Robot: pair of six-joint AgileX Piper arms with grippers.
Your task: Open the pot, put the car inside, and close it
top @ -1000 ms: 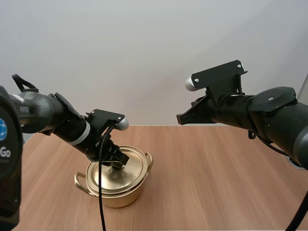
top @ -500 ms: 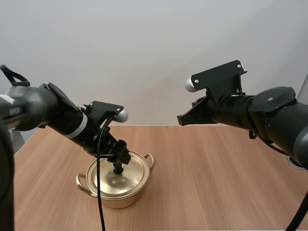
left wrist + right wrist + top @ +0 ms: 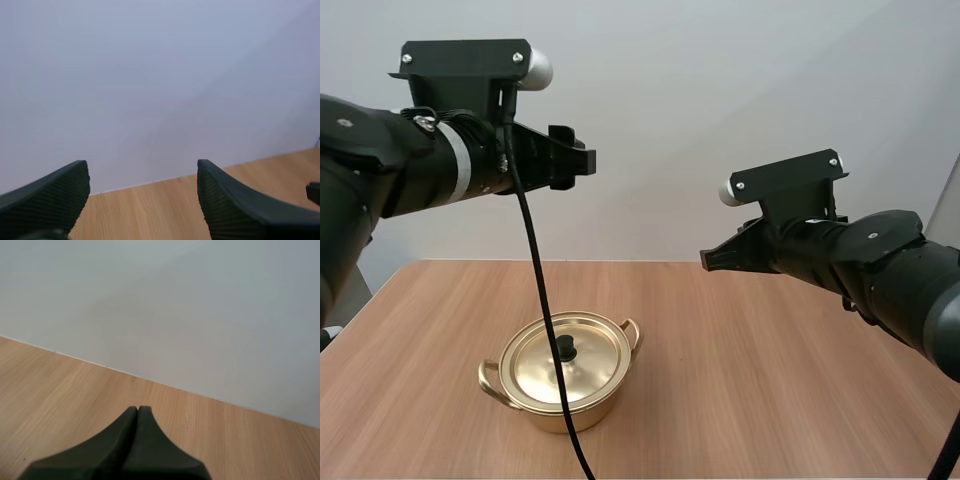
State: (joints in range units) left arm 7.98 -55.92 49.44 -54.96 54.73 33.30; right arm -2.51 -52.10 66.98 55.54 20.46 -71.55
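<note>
Left gripper (image 3: 572, 160): fingers stand apart with ribbed faces turned to each other and nothing between them, as my left wrist view confirms (image 3: 141, 172). It hangs in the upper left of the high view, well above the table (image 3: 780, 340), pointing level toward the frame's centre.

Right gripper (image 3: 710, 261): fingers lie together as one dark wedge (image 3: 137, 412), empty. It is right of centre, raised over bare tabletop.

The brass-coloured pot (image 3: 560, 395) sits at lower centre-left, well apart from both grippers. Its lid (image 3: 545, 365) is seated flush, with the black knob (image 3: 564, 349) upright at its middle. The lid hides whatever the pot holds.

Judgement: both arms are moving, held high to stay clear of the pot. The spread left gripper suits a downward pinch on the knob.
</note>
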